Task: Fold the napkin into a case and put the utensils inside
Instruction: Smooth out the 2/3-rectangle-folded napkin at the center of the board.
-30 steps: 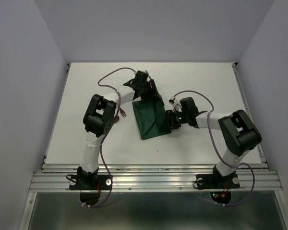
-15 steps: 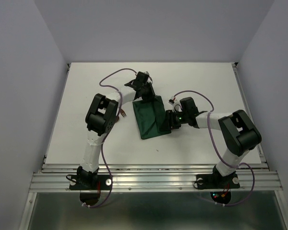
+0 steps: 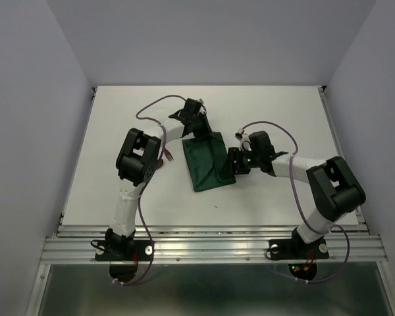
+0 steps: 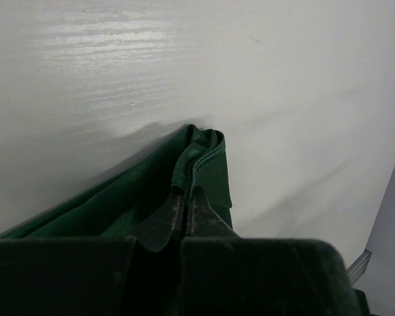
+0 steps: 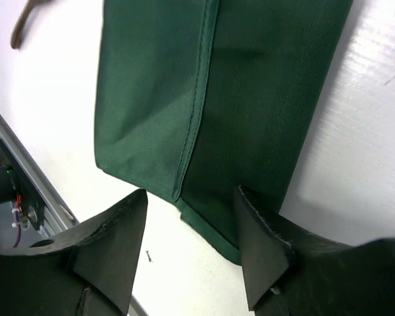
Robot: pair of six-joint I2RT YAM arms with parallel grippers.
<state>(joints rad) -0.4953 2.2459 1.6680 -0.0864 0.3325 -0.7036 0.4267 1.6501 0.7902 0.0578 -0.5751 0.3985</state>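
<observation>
Arm bases sit on the metal rail (image 3: 210, 243) at the near edge of the white bench (image 3: 118, 118). A small dark speck (image 3: 216, 205) lies on the bench just nearer than the napkin.

Napkin (image 3: 207, 161): dark green, folded into a narrow layered panel. It lies mid-bench between the two arms, long axis near to far and slightly skewed. In the right wrist view a stitched hem runs lengthwise along the upper layer.

Right end effector (image 3: 232, 164): at the napkin's right edge, towards its near corner. The jaws stand moderately apart with nothing gripped. The fingers (image 5: 112, 243) sit either side of the cloth's near corner, seen from above. Whether they touch the cloth: cannot tell.

Utensils (image 3: 166, 157): reddish-brown wood, on the bench just left of the napkin and apart from it, partly hidden by the left arm's elbow. The fork can be told by its tines here. One curved brown end shows at the top left of the right wrist view.

Left end effector (image 4: 184, 214): at the napkin's far edge. The jaws are pinched tight on a bunched fold of the hem. The gripped cloth stands a little proud of the bench, with shadow beneath it.
</observation>
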